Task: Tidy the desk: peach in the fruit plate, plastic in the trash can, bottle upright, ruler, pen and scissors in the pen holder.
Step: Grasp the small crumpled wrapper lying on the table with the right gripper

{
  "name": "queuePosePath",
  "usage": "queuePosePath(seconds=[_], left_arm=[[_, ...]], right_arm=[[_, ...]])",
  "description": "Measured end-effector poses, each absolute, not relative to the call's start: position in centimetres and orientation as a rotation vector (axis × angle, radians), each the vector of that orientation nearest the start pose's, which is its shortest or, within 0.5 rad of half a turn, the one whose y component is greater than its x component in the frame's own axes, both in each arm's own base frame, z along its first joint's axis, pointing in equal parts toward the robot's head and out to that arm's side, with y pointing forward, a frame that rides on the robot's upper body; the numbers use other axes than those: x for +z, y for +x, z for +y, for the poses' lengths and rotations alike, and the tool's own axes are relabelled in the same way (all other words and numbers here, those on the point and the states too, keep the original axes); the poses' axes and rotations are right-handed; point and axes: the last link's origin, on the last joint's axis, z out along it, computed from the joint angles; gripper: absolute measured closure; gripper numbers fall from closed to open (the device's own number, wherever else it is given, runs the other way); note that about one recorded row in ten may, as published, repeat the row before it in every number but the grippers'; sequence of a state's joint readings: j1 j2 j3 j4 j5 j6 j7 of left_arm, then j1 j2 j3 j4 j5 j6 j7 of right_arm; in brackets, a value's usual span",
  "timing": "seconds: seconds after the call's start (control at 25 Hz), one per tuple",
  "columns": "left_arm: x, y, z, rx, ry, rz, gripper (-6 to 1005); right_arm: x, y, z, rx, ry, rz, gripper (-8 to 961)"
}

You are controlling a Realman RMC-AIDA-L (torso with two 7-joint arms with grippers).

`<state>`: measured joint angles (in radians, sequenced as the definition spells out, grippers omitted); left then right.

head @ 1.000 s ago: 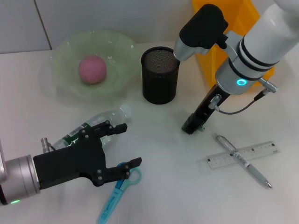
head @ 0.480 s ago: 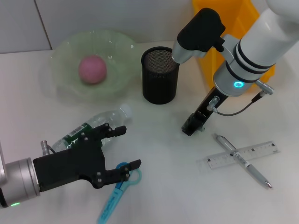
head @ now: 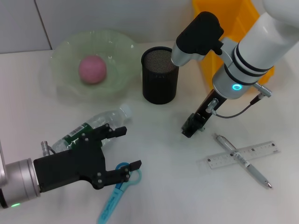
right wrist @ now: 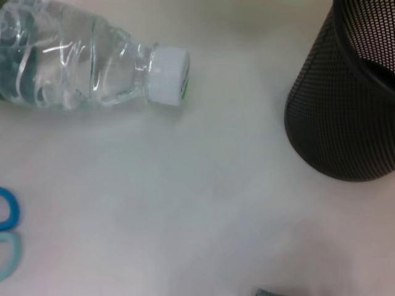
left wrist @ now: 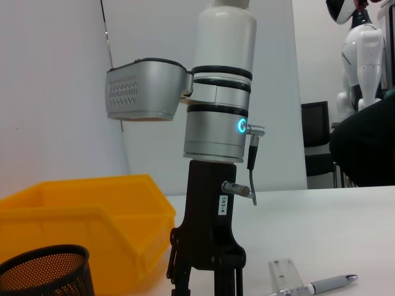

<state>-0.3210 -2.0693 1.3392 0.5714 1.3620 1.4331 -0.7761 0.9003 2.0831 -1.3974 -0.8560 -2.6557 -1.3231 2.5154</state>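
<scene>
My left gripper [head: 122, 147] reaches in low from the near left, black fingers spread wide and holding nothing. One finger lies over the clear plastic water bottle [head: 88, 128], the other sits beside the blue-handled scissors [head: 119, 189].

Landmark: black mesh pen holder [head: 160, 74].

The bottle lies on its side, near-left of the holder; its long axis runs diagonally, white cap [right wrist: 167, 76] pointing toward the holder. The scissors lie nearer still, loops toward the holder, blades away.

My right gripper [head: 190, 128] hangs on a near-vertical forearm, tip just above the white tabletop [head: 168, 186], near-right of the holder. It is open.

The clear plastic ruler [head: 243, 154] and silver pen [head: 242, 160] lie crossed, farther near-right. The pink peach [head: 92, 69] sits in the pale green glass fruit plate [head: 65, 51], left of the holder. The yellow bin [head: 219, 56] stands right of it.
</scene>
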Motion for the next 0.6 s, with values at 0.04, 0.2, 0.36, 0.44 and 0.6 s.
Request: queuePosePath(seconds=[0.04, 0.2, 0.36, 0.44, 0.6], left_arm=[[-5.59, -25.91, 27.29, -0.830, -2.697, -0.031, 202], [-5.57, -25.95, 27.24, -0.831, -2.696, -0.033, 201], [-5.55, -25.96, 27.21, -0.832, -2.696, -0.034, 201], [-5.55, -25.97, 27.20, -0.833, -2.696, -0.034, 201], [-5.54, -25.92, 27.20, -0.835, -2.696, -0.029, 201]], right_arm=[[-5.04, 17.26, 40.15, -0.646, -2.603, 0.823, 135], [-5.28, 17.38, 40.16, -0.651, -2.603, 0.823, 135], [-5.50, 17.36, 40.19, -0.661, -2.601, 0.807, 136], [-5.62, 17.34, 40.17, -0.668, -2.600, 0.799, 136], [-5.80, 17.33, 40.09, -0.678, -2.599, 0.800, 136]])
